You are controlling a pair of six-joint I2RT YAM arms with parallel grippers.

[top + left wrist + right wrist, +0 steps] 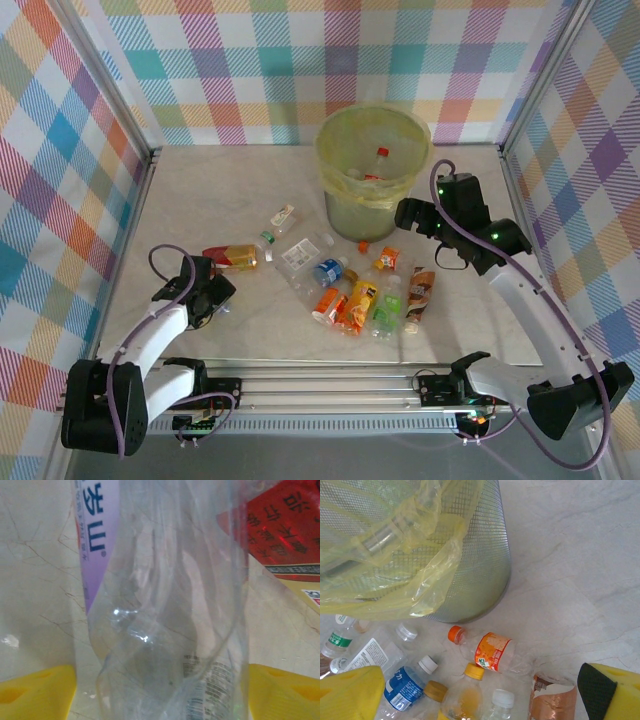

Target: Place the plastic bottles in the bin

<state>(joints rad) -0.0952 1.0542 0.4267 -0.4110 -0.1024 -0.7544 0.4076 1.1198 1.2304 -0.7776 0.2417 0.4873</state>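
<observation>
Several clear bottles [358, 300] by bin [372, 205], left fingers [35, 690] parted round one, right fingers [350, 690] spread

In the left wrist view, you can read the dark blue Chinese character "山" on a pale purple bottle label [97, 540], below a partly cut-off character. The Chinese print on the red bottle label [282, 525] is partly legible.
</observation>
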